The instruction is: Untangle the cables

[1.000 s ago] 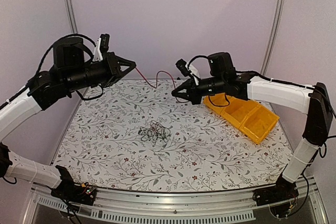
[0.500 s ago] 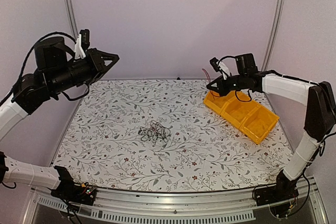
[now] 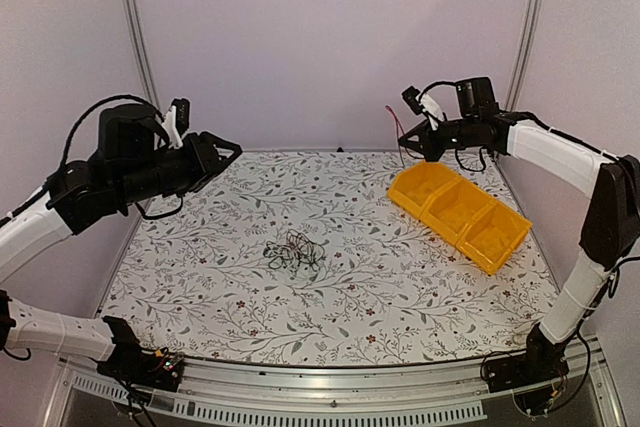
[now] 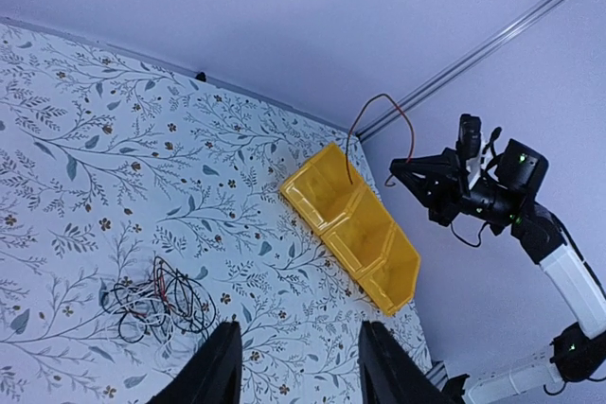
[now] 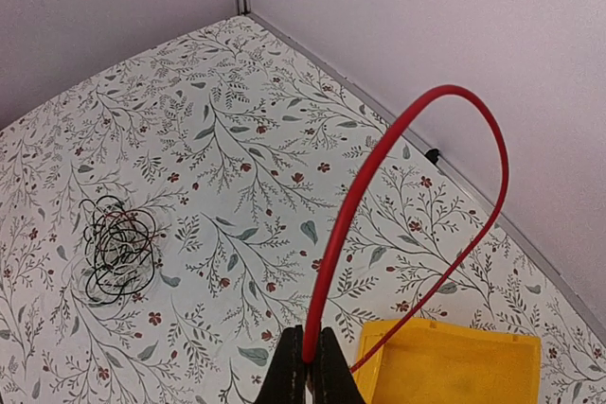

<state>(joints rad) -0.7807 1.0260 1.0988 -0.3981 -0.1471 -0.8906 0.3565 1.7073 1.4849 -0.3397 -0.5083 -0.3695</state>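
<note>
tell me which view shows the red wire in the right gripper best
right wrist: the red wire is large and sharp, arching up from the shut right gripper and back down toward the yellow bin. top external shows only a faint strand; left wrist a small distant loop above the bin.

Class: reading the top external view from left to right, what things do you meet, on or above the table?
left end effector → tangled clump of cables → red cable hanging in the air → yellow bin
</note>
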